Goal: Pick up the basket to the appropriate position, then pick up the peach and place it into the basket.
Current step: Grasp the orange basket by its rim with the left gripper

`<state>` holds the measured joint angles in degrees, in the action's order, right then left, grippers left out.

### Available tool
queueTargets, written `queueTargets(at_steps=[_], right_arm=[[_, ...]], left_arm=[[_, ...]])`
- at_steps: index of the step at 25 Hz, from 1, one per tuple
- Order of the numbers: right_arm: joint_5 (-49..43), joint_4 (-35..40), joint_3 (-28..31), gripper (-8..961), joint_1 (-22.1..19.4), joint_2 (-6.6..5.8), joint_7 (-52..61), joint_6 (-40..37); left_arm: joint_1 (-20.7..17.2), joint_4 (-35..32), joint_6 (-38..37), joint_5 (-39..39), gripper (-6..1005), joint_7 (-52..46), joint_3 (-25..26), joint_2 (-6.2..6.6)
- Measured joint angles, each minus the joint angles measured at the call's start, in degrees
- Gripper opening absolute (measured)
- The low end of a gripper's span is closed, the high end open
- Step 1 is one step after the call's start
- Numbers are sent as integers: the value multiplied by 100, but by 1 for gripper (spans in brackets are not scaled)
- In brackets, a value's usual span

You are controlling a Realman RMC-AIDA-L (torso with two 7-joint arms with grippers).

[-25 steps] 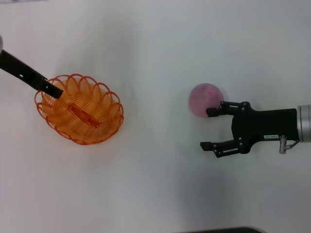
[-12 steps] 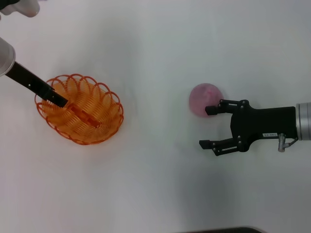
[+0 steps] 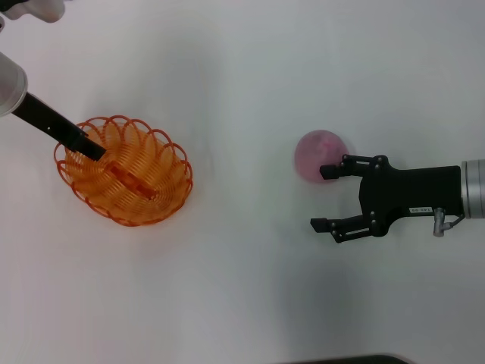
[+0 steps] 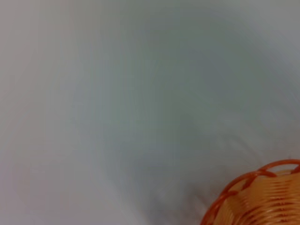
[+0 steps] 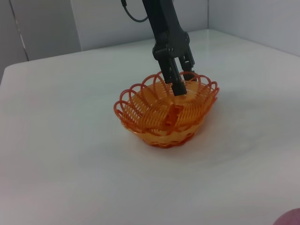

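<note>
White counter (image 3: 242,76) holds everything. Nearest, the right end effector (image 3: 324,199) lies low with fingers spread, one fingertip touching the pink peach (image 3: 321,155), the other apart from it. Well apart to the left sits the orange wire basket (image 3: 123,170); the left end effector (image 5: 182,83) reaches over its rim, fingers slightly apart astride the wire.

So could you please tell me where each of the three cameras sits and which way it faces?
Head view: looks down on the table; basket, peach, left tool at the basket rim, open right tool beside the peach.
Left wrist view: near the table, sees only the basket's rim; no own tool.
Right wrist view: low, faces the basket and left tool.
All three share the basket.
</note>
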<state>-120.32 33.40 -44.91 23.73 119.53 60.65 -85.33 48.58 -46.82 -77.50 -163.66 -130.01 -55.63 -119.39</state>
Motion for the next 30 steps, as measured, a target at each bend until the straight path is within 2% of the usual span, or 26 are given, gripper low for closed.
queueTargets(at_steps=[6,17,30], right_arm=[[0,0,0,953,0,0,0,6],[0,0,0,953,-2,0,0,8],[0,-1,0,952,5,0,0,1]], left_arm=[[0,-24,-17,1,598,-82,-272,-9],[19,-38,7,1,181,-130,-307,-6],[1,-39,-53,0,145,-148,-308,-3]])
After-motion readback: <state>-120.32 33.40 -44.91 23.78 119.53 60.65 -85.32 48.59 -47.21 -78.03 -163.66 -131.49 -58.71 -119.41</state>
